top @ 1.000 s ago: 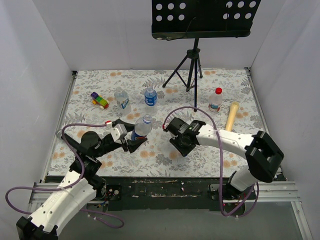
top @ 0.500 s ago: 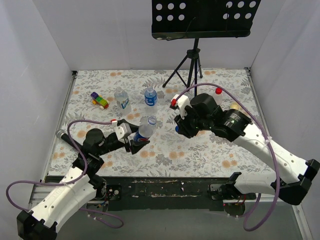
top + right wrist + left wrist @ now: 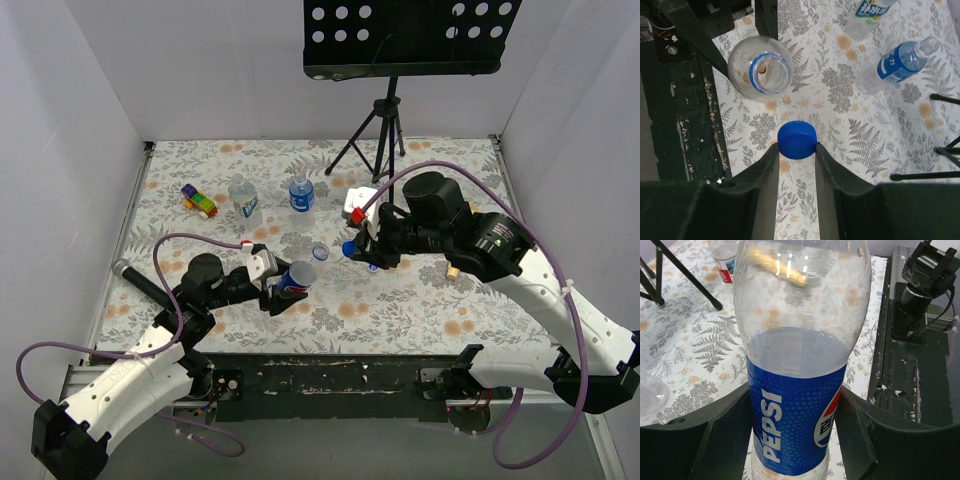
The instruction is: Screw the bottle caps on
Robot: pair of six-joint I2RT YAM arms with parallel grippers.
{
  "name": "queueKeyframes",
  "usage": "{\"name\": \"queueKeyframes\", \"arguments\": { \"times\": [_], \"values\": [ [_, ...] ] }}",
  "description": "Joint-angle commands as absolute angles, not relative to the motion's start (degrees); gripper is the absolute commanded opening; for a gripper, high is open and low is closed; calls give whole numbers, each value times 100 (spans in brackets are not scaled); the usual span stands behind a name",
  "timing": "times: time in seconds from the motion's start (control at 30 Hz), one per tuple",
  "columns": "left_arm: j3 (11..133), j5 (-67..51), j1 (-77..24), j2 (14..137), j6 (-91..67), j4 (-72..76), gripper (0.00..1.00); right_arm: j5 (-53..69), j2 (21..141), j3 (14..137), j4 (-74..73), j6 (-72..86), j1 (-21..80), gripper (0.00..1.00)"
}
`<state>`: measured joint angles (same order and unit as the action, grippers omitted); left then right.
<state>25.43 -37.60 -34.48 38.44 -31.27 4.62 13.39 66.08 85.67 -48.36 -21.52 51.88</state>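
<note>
Tabletop (image 3: 840, 85) visible between bottle (image 3: 742, 67) and blue cap (image 3: 797, 140)

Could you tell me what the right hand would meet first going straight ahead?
Probably the flowered tablecloth: the blue cap in the right hand lies beside the open bottle, not over it; depth is unclear.

Pepsi bottle (image 3: 800, 390) — neck, base cut off, left wrist view; stick (image 3: 452, 271) mostly behind right arm (image 3: 500, 250).
</note>
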Motion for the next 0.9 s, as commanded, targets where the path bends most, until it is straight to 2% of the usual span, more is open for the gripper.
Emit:
{"name": "queueKeyframes", "arguments": {
  "times": [0.0,0.33,0.87],
  "values": [
    [2672,-3823,-3577,3893,-2980,360,58,1854,6671,9008,-4834,-2627,5186,12],
    [2716,-3867,-3726,4017,-2874,255,57,2504,6811,9088,-4939,-2979,5186,12],
    [2804,-3903,-3858,4122,-2734,62,55,2856,6987,9149,-5177,-3278,5186,13]
  ]
}}
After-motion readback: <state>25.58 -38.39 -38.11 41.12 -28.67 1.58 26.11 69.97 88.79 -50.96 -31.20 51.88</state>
